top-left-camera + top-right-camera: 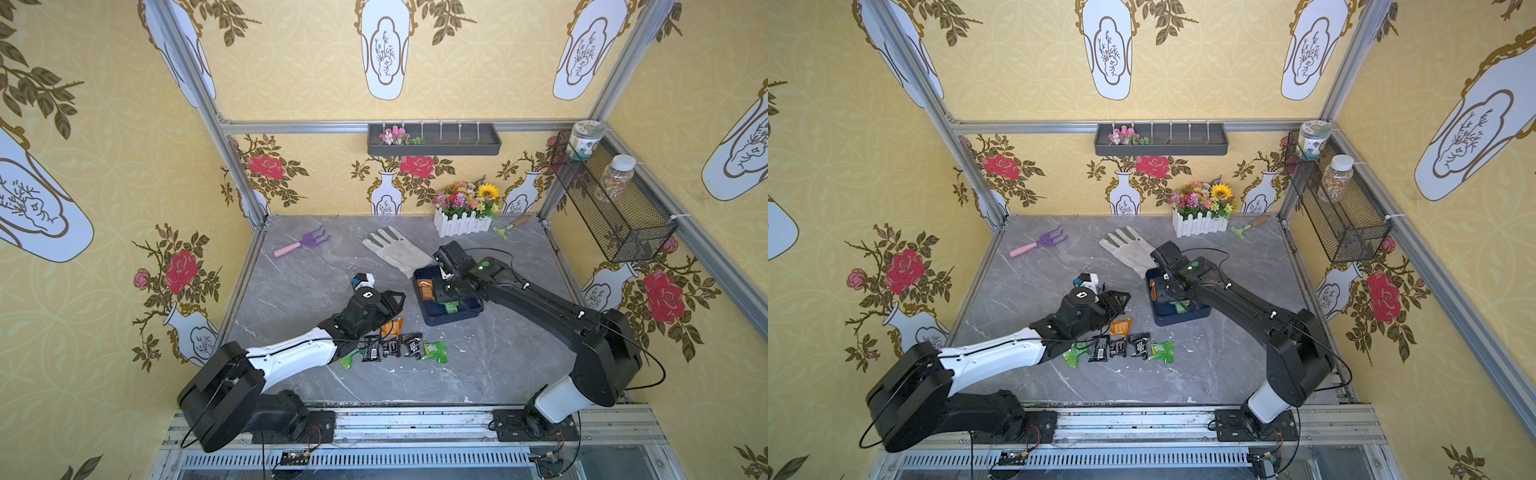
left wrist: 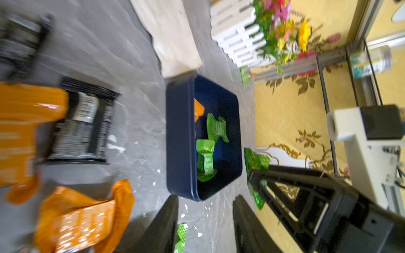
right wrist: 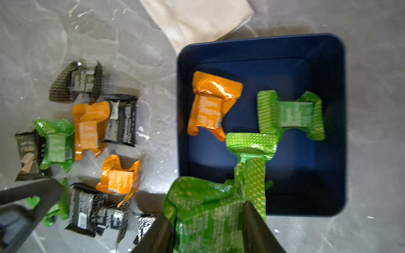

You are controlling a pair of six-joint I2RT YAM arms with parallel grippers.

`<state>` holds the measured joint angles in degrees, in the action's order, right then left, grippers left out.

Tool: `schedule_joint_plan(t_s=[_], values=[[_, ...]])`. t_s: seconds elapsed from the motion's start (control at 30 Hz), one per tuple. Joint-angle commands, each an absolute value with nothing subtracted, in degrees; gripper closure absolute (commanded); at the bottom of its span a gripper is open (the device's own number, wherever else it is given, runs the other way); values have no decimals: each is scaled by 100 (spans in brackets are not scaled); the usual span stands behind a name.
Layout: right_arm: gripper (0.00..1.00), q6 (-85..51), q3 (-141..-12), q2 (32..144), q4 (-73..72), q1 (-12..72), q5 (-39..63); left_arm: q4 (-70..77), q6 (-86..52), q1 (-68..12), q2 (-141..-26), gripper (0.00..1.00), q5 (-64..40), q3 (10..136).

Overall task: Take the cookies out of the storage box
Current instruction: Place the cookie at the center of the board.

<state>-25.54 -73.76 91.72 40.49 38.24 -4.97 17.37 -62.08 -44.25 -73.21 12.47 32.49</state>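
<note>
Grey marble-look desk [image 1: 478,365] inside a cell papered in yellow with roses and vases: the storage box [image 3: 337,122], a shallow navy-blue square tray with rounded corners and low walls, lies flat on it. One corner sits just beside the cuff of a pale work glove [image 1: 395,249].

Three of the cookies [image 3: 252,144] lie on the box's floor: one orange packet [image 3: 210,105] and two green packets [image 3: 291,116]. All are crinkly foil with pinched, flared ends and white print.

The right claw [image 3: 206,214] is clamped on a fourth green packet [image 3: 197,203], holding it raised over one edge of the box.

Beside the box, on the side away from the right arm, a cluster [image 1: 392,348] of about ten more packets in black, orange and green lies close together on the bare desk, several overlapping.

The left claw [image 2: 206,199] hangs between that cluster and the box, its fingers apart with nothing between them. Blur softens the print, so no wording can be read.
</note>
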Motion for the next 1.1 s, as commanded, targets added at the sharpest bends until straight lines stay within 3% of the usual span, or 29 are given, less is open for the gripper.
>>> schedule_joint_plan(t_s=[0.0, 0.2, 0.6, 1.07], values=[[56, -2791, -7622, 9491, 3892, 4200, -674, 840, -6715, -4386, -6790, 55, 2730, 3010], [56, -2973, -8070, 10381, 3536, 4597, -563, 75, -7257, -4316, -5891, 55, 3475, 2620], [54, -3099, -8801, 11717, 3474, 4631, -786, -158, -7469, -4263, -5737, 55, 3331, 2383], [36, -3184, -8908, 11793, 3393, 4610, -748, 233, -6890, -4219, -6246, 53, 2992, 2607]])
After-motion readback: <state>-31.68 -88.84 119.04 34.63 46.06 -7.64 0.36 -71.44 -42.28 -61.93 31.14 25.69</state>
